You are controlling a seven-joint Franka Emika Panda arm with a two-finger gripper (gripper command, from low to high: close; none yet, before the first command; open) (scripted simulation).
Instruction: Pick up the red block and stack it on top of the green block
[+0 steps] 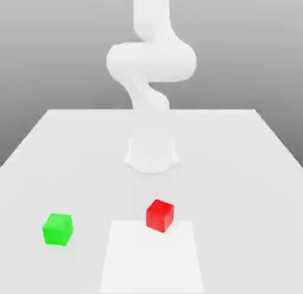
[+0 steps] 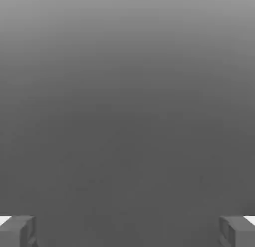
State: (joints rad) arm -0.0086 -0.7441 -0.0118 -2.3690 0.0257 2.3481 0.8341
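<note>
Exterior view: one red block (image 1: 160,215) and one green block (image 1: 57,229) were seen resting well apart on the white tabletop (image 1: 237,168), green toward that view's left. One gripper (image 2: 127,231) was seen spread wide with nothing between its two fingers (image 2: 17,231).

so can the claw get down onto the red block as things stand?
Probably yes. The red block sits alone on the table, apart from the green block, with nothing over or beside it. The claw is open and holds nothing.
</note>
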